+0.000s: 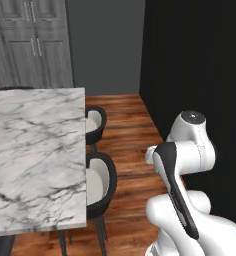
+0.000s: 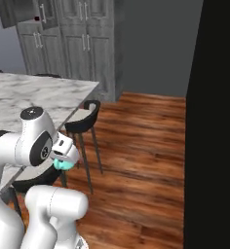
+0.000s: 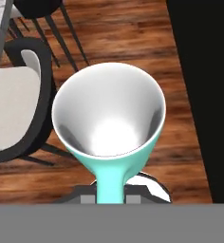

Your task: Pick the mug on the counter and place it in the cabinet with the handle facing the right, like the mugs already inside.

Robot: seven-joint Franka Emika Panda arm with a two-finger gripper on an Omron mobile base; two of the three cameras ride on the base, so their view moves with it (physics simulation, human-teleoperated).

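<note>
The teal-green mug [image 3: 109, 114] with its white interior fills the middle of the hand view, mouth toward the camera. Its handle [image 3: 109, 182] runs down between the finger tips. My gripper [image 3: 110, 198] is shut on the mug by that handle. In the right base view the mug [image 2: 63, 165] hangs under the hand [image 2: 66, 151], tucked close to the arm, above the floor and off the counter [image 2: 34, 92]. The grey cabinet [image 2: 83, 44] stands far back, with a small dark red spot [image 2: 37, 18] in its niche. The counter [image 1: 35, 150] and cabinet [image 1: 35, 45] also lie to my left.
Black stools with pale seats [image 1: 101, 182] [image 1: 96, 122] [image 2: 83, 119] stand along the counter's edge. A black wall [image 1: 200, 60] [image 2: 214, 121] closes the right side. Wooden floor [image 2: 136, 146] stretches between the stools and that wall toward the cabinet.
</note>
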